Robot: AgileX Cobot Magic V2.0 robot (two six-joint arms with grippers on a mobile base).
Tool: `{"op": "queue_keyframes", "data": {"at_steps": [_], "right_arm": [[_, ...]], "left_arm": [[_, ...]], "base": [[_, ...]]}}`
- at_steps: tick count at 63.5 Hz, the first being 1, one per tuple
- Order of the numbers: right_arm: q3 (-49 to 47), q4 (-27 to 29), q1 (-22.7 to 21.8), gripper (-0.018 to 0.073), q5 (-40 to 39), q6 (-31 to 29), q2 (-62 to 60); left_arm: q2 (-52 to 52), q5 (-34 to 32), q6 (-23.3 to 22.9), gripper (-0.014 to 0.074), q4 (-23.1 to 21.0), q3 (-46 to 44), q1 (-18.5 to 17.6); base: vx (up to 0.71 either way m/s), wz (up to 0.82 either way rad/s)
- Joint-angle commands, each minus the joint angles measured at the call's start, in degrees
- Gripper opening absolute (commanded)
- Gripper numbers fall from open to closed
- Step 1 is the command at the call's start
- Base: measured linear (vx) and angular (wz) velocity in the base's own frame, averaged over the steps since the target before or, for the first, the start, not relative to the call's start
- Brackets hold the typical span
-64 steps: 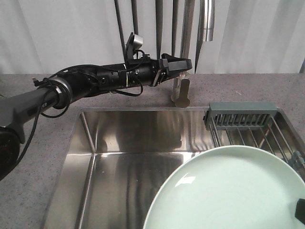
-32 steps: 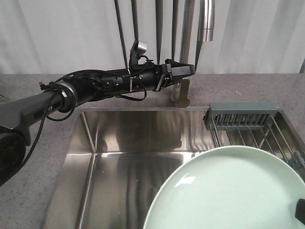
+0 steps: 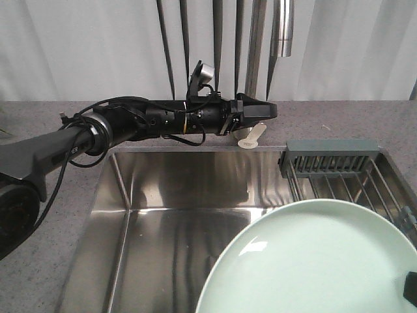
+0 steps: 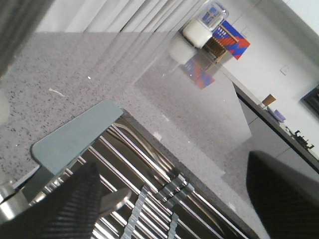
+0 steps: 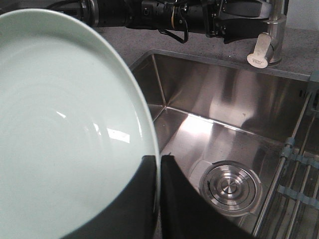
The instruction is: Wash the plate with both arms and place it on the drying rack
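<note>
My right tool (image 5: 159, 167) is clenched on the plate (image 3: 313, 261) at its rim, one finger on each face, holding it over the sink (image 3: 169, 189) at 5 o'clock in the front view. My left tool (image 3: 260, 109) is released, fingers spread, just by the tap lever (image 3: 253, 135) at 12 o'clock. The plate looks stiff, glossy and breakable. Wet, it should turn slippery, so the rim belongs deep between the fingers. The rack (image 3: 339, 173) sits at 3 o'clock.
</note>
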Motion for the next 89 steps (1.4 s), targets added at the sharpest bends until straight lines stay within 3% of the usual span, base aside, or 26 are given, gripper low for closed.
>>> {"op": "queue_keyframes", "data": {"at_steps": [1,31,39,59,89], "right_arm": [[-1.31,1.62,-0.18,-0.0001,-3.84,-0.2,0.61],[-1.31,1.62,-0.18,-0.0001,-3.84,-0.2,0.61],[-1.31,1.62,-0.18,-0.0001,-3.84,-0.2,0.61],[-1.31,1.62,-0.18,-0.0001,-3.84,-0.2,0.61],[-1.31,1.62,-0.18,-0.0001,-3.88,-0.2,0.61]], "left_arm": [[-3.96,-7.87,-3.07,0.0551,0.64,-1.77,-1.03],[-4.06,-11.76,-3.18,0.0549,-0.03,-1.77,-0.97],[-4.06,-12.7,-5.5,0.0531,-0.18,-1.83,-0.1],[-4.06,-23.25,-5.52,0.0428,-4.15,-1.83,6.33],[-10.32,-23.19,-5.52,0.0194,-3.99,-1.77,13.97]], "base": [[0.0,0.0],[0.0,0.0],[0.0,0.0],[0.0,0.0],[0.0,0.0]]}}
